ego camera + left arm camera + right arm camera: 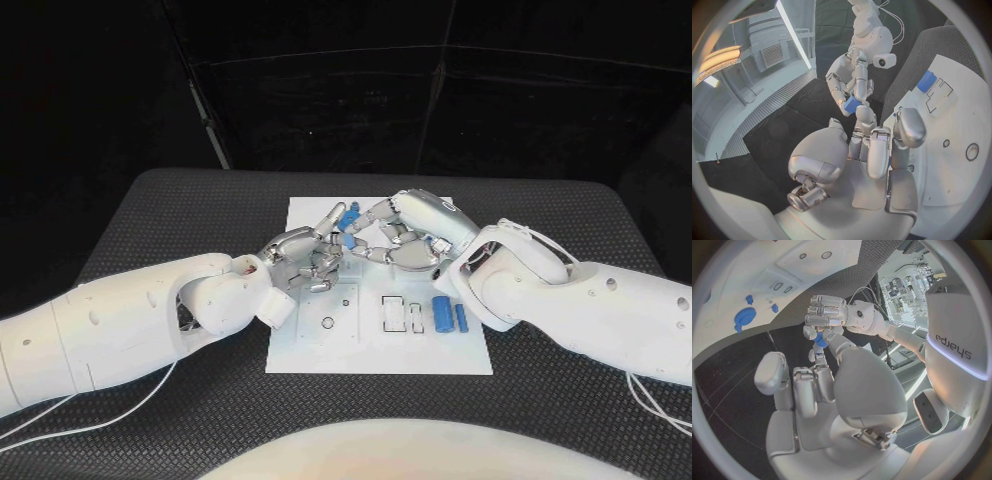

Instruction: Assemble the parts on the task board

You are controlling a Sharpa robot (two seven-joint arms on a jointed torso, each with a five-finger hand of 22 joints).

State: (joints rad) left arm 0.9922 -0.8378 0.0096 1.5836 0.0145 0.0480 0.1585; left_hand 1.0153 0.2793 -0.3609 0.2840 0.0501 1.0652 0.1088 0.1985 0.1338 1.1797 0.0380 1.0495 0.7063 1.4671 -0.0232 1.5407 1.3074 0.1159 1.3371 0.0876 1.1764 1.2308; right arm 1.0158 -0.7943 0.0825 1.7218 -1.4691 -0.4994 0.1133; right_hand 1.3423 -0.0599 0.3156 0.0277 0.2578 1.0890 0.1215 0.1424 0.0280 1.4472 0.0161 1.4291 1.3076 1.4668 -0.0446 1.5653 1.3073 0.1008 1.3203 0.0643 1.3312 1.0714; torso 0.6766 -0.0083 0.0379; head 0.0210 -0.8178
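Note:
The white task board (378,352) lies in the middle of the black table. Above its far half my two hands meet, fingertips together. A small blue part (348,240) is pinched between them: my left hand (299,262) grips it from one side and my right hand (405,236) from the other. The left wrist view shows the part (852,104) at the tips of the right hand (856,75). The right wrist view shows it (821,338) under the left hand (826,315). Two blue parts (440,313) (462,318) rest at the board's right side, and another (348,214) lies at its far edge.
The board has empty slots (394,312) and round holes (327,323) near its front half. Further blue parts (745,317) appear on the board in the right wrist view. Black matting (159,215) surrounds the board on all sides.

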